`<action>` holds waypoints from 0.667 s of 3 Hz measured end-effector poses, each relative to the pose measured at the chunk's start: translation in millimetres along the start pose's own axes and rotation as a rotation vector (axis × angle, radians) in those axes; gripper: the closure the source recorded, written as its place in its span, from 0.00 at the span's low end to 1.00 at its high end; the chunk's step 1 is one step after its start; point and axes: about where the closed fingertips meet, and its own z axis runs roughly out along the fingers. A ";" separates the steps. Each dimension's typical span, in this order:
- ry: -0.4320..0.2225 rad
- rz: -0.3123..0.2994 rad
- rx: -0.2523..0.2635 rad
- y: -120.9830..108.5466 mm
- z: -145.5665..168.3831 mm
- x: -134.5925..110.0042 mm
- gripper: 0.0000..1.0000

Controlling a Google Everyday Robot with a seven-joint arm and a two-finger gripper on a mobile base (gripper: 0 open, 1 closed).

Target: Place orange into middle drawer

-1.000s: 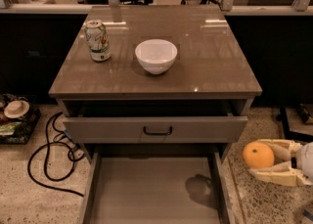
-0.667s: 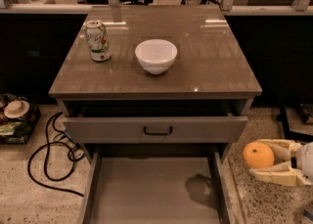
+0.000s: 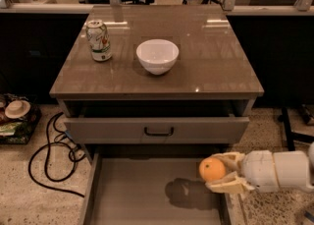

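Note:
The orange (image 3: 212, 169) is a small round bright fruit held between the cream fingers of my gripper (image 3: 222, 172), which reaches in from the right. It hangs over the right side of the middle drawer (image 3: 132, 189), a wide grey drawer pulled far out, with a bare flat floor. The orange casts a dark shadow on that floor below and left of it. The gripper is shut on the orange.
Above, the top drawer front (image 3: 157, 129) with a black handle stands slightly pulled out. On the cabinet top (image 3: 211, 62) stand a white bowl (image 3: 157, 56) and a drink can (image 3: 98, 40). Black cables (image 3: 46, 157) lie on the floor at left.
My gripper has moved left with the orange, from beside the drawer's right wall to over the drawer's right side.

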 end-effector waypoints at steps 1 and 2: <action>-0.026 0.021 -0.077 15.3 57.8 9.3 1.00; -0.113 0.069 -0.119 30.6 110.4 10.9 1.00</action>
